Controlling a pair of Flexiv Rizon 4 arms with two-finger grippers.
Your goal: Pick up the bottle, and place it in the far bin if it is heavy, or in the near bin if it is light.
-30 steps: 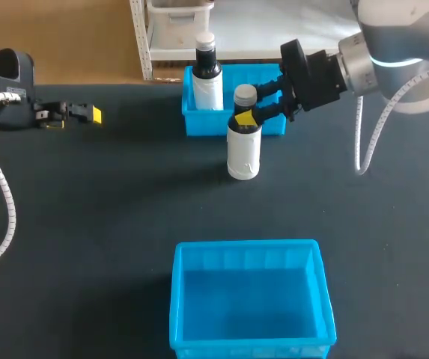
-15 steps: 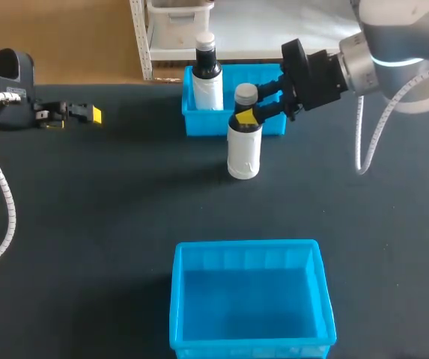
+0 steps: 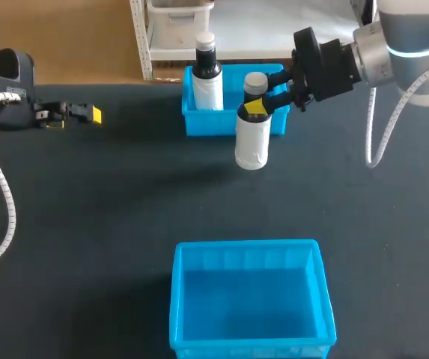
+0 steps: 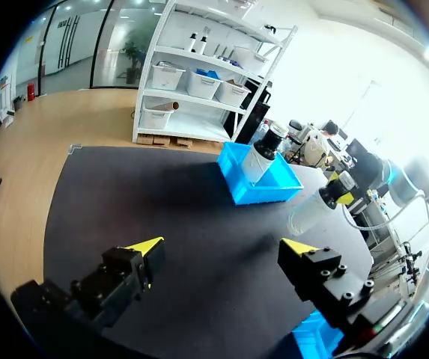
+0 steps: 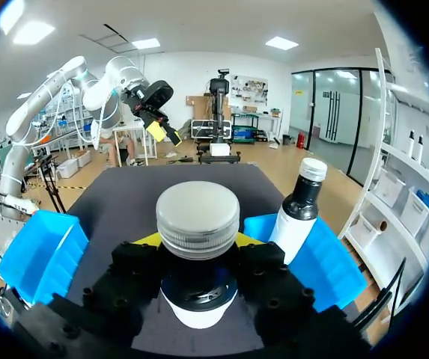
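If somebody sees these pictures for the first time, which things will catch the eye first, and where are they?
The white bottle, gripped just below its cap by the right end effector, stands out in front of the far bin, which holds a second bottle with a dark neck. The bright blue near bin sits at the near edge of the table.

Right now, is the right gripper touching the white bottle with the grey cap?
Touching. In the right wrist view the right gripper clamps the bottle at the neck, one finger on each side, just under its cap.
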